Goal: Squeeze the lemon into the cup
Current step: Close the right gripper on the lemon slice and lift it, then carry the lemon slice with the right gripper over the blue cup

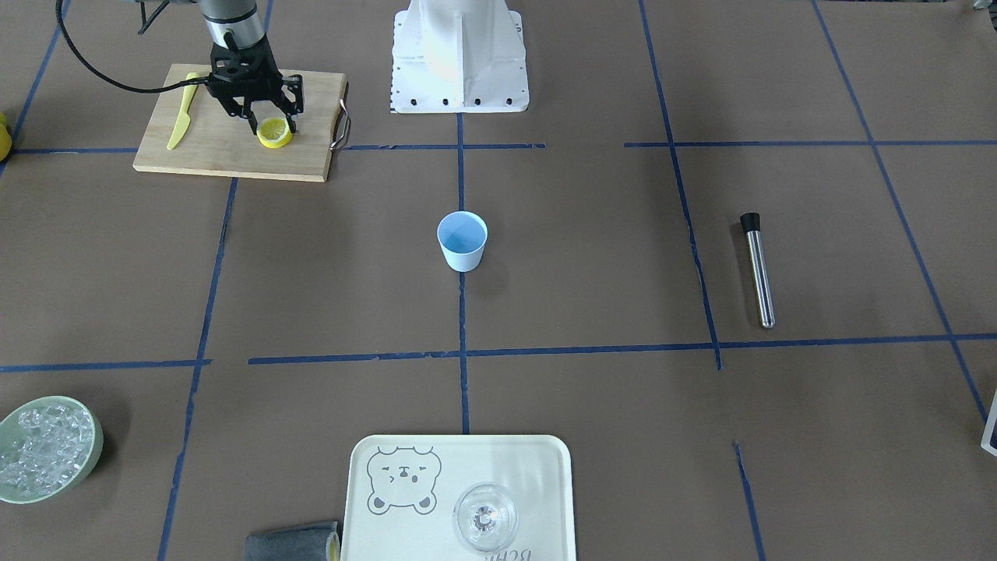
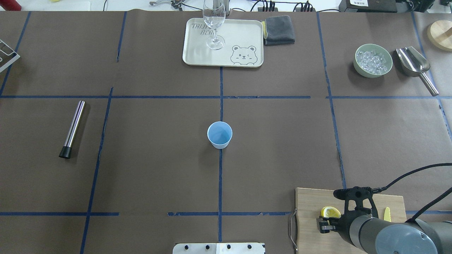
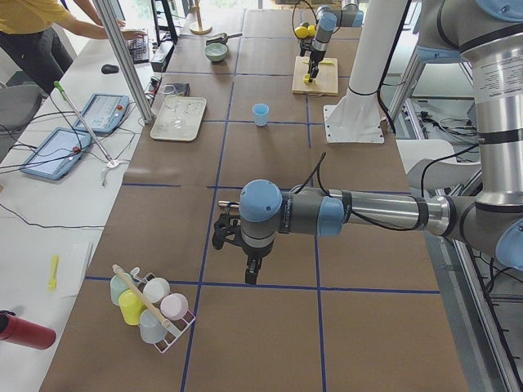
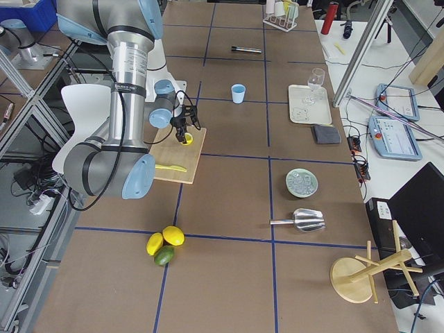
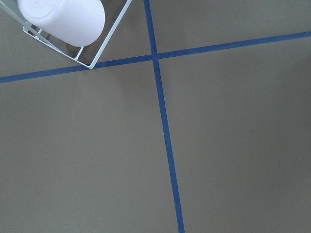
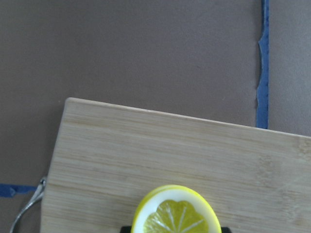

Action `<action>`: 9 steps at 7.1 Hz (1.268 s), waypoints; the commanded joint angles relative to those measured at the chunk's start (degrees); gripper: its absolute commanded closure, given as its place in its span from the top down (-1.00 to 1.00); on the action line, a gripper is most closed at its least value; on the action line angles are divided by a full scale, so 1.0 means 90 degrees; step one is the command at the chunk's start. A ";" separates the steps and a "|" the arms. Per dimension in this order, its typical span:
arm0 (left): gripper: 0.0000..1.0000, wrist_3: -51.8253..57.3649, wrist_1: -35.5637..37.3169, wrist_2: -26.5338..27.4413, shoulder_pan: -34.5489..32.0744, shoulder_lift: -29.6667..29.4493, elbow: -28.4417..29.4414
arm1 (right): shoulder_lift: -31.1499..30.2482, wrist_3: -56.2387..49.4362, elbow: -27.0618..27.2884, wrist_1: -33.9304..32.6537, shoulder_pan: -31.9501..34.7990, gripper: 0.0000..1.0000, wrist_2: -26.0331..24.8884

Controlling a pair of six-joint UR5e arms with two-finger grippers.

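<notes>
The lemon (image 1: 274,132), a thick yellow piece with its pale cut face up, is on the wooden cutting board (image 1: 234,152). My right gripper (image 1: 274,127) stands upright over it, its fingers closing on both sides of the lemon at board level. The lemon also shows in the right wrist view (image 6: 176,213) and in the overhead view (image 2: 329,212). The light-blue cup (image 1: 462,240) stands upright in the middle of the table (image 2: 219,134), far from the board. My left gripper (image 3: 249,273) shows only in the exterior left view, above bare table; I cannot tell if it is open.
A yellow knife (image 1: 182,117) lies on the board beside the gripper. A metal muddler (image 1: 757,269) lies on the table. A green bowl of ice (image 1: 43,448), a bear tray (image 1: 537,467) with a clear glass (image 1: 485,516) and a grey cloth (image 2: 279,30) sit at the far edge.
</notes>
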 commanded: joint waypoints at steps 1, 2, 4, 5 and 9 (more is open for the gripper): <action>1.00 0.0000 0.0000 0.0000 0.0000 0.0000 0.0000 | 0.0011 -0.0001 0.0432 -0.0216 0.0105 -0.93 0.0032; 1.00 0.0000 0.0000 0.0000 0.0000 0.0000 0.0000 | 0.0079 -0.0001 0.0636 -0.0449 0.0173 -0.92 0.0052; 1.00 0.0000 0.0000 0.0000 0.0000 0.0000 0.0010 | 0.1273 -0.0001 0.0911 -0.1888 0.0301 -0.91 0.0129; 1.00 0.0000 0.0000 0.0000 0.0000 0.0000 0.0020 | 0.2160 -0.0001 0.0883 -0.2767 0.0398 -0.91 0.0343; 1.00 0.0000 0.0000 0.0000 0.0000 0.0010 0.0049 | 0.5161 -0.0049 0.0135 -0.5129 0.1654 -0.91 0.1504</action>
